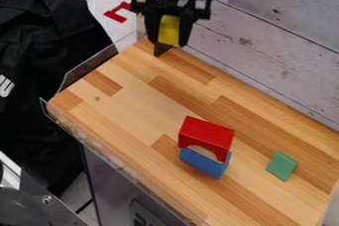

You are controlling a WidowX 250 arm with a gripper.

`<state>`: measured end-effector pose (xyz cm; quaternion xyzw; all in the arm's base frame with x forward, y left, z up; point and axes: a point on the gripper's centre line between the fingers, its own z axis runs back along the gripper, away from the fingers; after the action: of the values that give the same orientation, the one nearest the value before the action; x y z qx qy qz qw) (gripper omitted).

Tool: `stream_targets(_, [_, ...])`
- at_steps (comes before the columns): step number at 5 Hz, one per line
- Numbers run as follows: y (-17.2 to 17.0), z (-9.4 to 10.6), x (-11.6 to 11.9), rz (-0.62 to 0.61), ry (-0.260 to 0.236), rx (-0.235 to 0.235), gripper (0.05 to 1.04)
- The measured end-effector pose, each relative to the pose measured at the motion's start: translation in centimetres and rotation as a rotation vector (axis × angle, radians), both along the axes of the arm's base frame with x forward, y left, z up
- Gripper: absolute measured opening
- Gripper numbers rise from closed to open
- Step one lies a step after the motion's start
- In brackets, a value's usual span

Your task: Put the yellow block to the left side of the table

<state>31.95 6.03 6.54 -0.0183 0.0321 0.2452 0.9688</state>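
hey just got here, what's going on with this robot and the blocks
The black gripper has the yellow block between its fingers, by the table's far left corner in the camera view. Whether the block is touching the table is hard to tell. Nearer the camera, the red arch block and the blue block are grouped together, with the green block off to their right.

1 upright yellow block (169, 30) in gripper (170, 44) near table's (132, 111) far corner
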Motion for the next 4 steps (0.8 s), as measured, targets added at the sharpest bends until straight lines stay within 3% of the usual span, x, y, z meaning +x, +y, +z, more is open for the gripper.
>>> stream_targets(1, [0.9,-3.6,0.1,-0.007,0.077,-0.014,0.569])
stream_targets(3, [0.7,-8.3,-0.2,-0.036,0.157,-0.050,0.569])
stream_targets(4, [0.4,-8.9,0.3,-0.055,0.160,-0.057,0.569])
